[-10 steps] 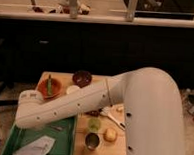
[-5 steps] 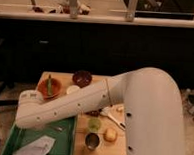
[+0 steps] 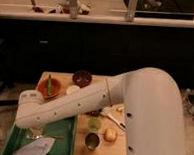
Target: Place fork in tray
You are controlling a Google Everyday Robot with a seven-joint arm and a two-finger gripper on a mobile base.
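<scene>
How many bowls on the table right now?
2: an orange bowl at the back left and a dark bowl to its right. The arm may hide others. The tool is low over the green tray.

Dim warm light, soft blur, dark background

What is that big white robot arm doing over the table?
It is putting a fork away. The white arm reaches down over the green tray at the table's near left corner, with its gripper low over the tray. A thin silver fork lies right beside it in the tray, next to a white wrapper. An orange bowl sits behind the tray.
</scene>
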